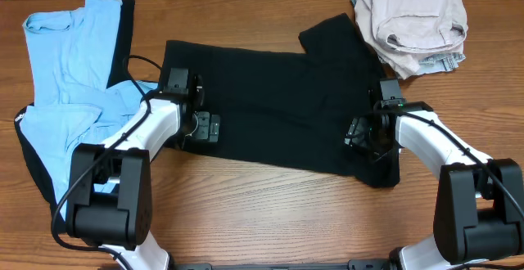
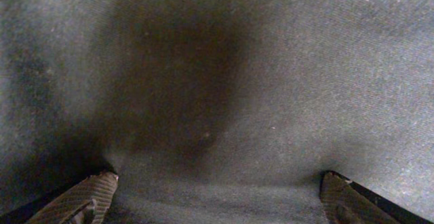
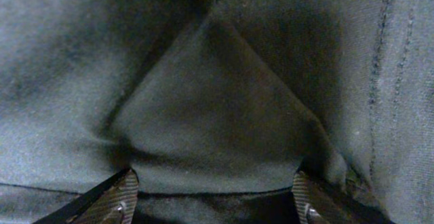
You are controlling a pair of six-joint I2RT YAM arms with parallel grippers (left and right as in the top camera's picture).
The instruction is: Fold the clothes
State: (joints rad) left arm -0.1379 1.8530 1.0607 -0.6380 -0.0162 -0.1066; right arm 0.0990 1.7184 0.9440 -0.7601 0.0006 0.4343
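A plain black T-shirt (image 1: 278, 98) lies spread flat across the middle of the table, with a sleeve pointing to the back right. My left gripper (image 1: 205, 128) rests on its left edge. In the left wrist view the jaws (image 2: 217, 183) are wide apart and black fabric (image 2: 271, 81) fills the space between them. My right gripper (image 1: 359, 132) sits on the shirt's right part near the front corner. Its jaws (image 3: 213, 180) are also wide apart, over a folded ridge and edge of the black fabric (image 3: 203, 115). No white label shows.
Light-blue T-shirts (image 1: 74, 65) lie piled at the left with a black garment (image 1: 33, 172) under them. A beige and grey bundle of clothes (image 1: 413, 20) sits at the back right corner. Bare wooden tabletop (image 1: 278, 213) lies in front of the shirt.
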